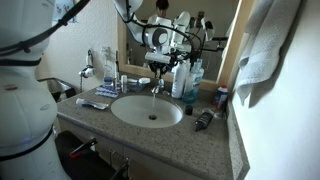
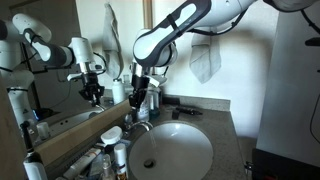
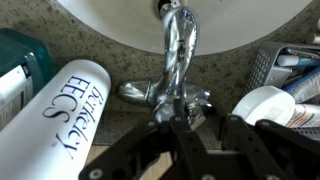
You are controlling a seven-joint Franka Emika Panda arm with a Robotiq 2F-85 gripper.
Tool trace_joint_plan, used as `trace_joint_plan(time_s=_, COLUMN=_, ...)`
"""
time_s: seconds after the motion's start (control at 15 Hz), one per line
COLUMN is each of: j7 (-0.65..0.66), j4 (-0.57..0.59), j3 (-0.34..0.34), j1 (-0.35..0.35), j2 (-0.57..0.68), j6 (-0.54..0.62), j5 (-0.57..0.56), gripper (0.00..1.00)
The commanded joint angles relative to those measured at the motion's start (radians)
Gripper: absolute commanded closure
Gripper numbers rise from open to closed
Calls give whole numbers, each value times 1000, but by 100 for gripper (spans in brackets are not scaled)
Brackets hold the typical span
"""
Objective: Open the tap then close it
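The tap [image 3: 178,45] is a small chrome faucet whose curved spout reaches over the round white sink [image 3: 110,22]. Its lever handle [image 3: 135,93] stands up on top of its base. In the wrist view my gripper [image 3: 196,116] comes in from the bottom, and its dark fingers [image 3: 166,112] are closed on the top of the tap's body. In both exterior views the gripper [image 1: 157,68] [image 2: 140,97] hangs straight down onto the tap [image 1: 157,86] [image 2: 141,124] at the back rim of the sink [image 1: 125,112] [image 2: 190,160]. Whether water runs I cannot tell.
A large white bottle [image 3: 60,115] lies close on the tap's left. A white cup [image 3: 265,105] and a wire basket [image 3: 275,60] crowd its right. Tall blue-and-white bottles [image 1: 182,78] stand beside the arm. A mirror [image 1: 140,25] lines the wall, and a towel [image 1: 265,45] hangs nearby.
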Motion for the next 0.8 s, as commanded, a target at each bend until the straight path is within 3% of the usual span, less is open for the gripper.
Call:
trace_joint_plan(time_s=0.0, j7=13, j4=-19, j3=0, j1=-7, j2=-57, j6=-51, j5=-6, gripper=92)
trace_joint_plan(time_s=0.73, j7=16, j4=-64, j3=-25, j1=-20, j2=-78, j6=-101, j5=-28, gripper=92)
